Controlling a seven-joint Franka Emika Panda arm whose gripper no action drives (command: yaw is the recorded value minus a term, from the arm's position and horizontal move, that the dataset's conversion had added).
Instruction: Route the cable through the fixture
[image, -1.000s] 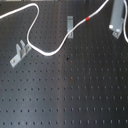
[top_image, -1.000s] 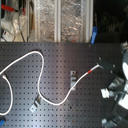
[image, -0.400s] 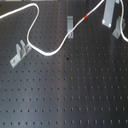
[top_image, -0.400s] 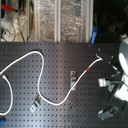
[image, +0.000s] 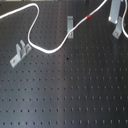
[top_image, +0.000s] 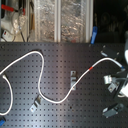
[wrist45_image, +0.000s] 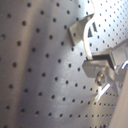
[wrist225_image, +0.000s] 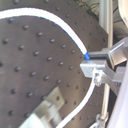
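Cable (image: 50, 50): long, thin and white, lying in loose bends on the black worktop (image: 75, 95) full of small holes.
Red band (image: 89, 16): on the cable, between the middle clip and the tool in the first exterior view; also seen in the second exterior view (top_image: 90, 67).
Middle clip (image: 70, 24): small and grey, touching the cable; hard to tell if the cable sits inside it.
Left clip (image: 19, 53): grey, just beside a bend of the cable in the first exterior view.
Tool (wrist225_image: 97, 67): closed on the cable near one end in the second wrist view, fingers narrow.
Far end of cable: runs off toward the second exterior view's left.
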